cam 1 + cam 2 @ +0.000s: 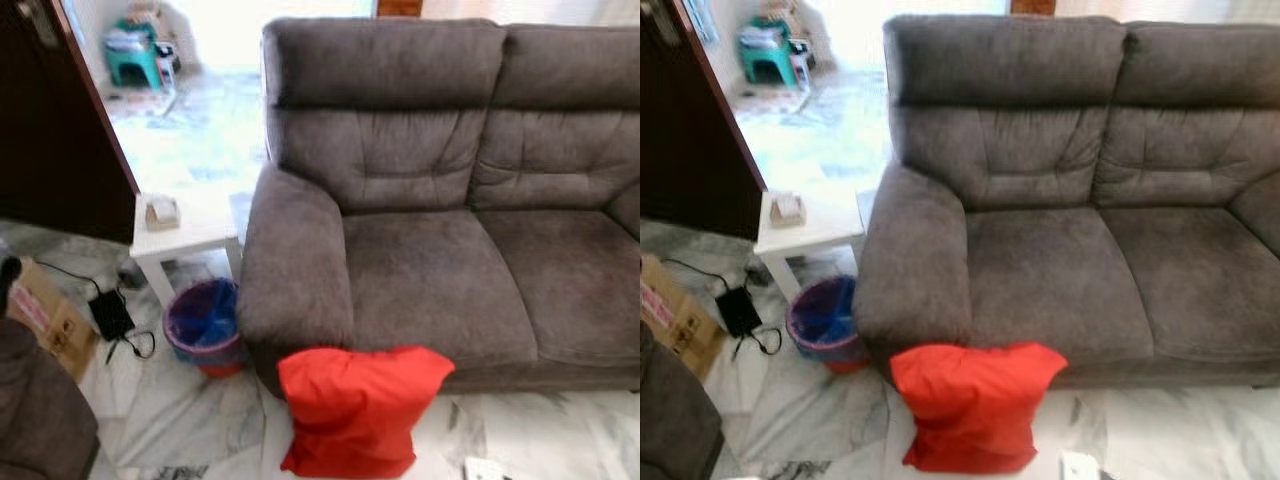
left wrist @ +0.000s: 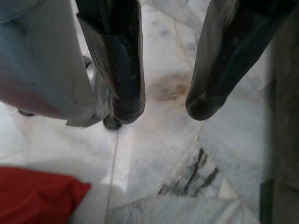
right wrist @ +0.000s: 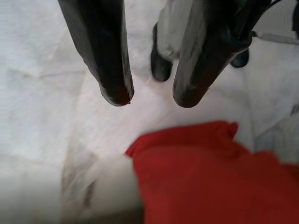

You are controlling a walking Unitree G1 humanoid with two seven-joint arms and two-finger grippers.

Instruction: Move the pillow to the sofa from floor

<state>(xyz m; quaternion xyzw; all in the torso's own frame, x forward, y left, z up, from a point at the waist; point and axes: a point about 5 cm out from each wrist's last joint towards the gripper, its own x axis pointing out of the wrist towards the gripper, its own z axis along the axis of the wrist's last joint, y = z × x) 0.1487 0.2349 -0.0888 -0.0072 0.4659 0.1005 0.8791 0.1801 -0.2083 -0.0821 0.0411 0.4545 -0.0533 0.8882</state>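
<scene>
The red pillow [image 1: 355, 408] is seen on the white marble floor [image 1: 190, 420], propped against the front of the grey sofa [image 1: 440, 270]; a white table [image 1: 185, 232] and blue bin [image 1: 205, 325] are located beside the armrest. The left end effector [image 2: 161, 105] and right end effector [image 3: 152, 98] are held released above the floor, nothing grasped. No legible writing is presented.

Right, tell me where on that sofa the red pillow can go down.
Both seat cushions of the sofa are bare: the left seat cushion, bordered by the armrest, sits directly behind the red pillow leaning on the sofa front, and the right seat cushion beside it. Crowded: the floor by the armrest, with bin and small white table.
</scene>
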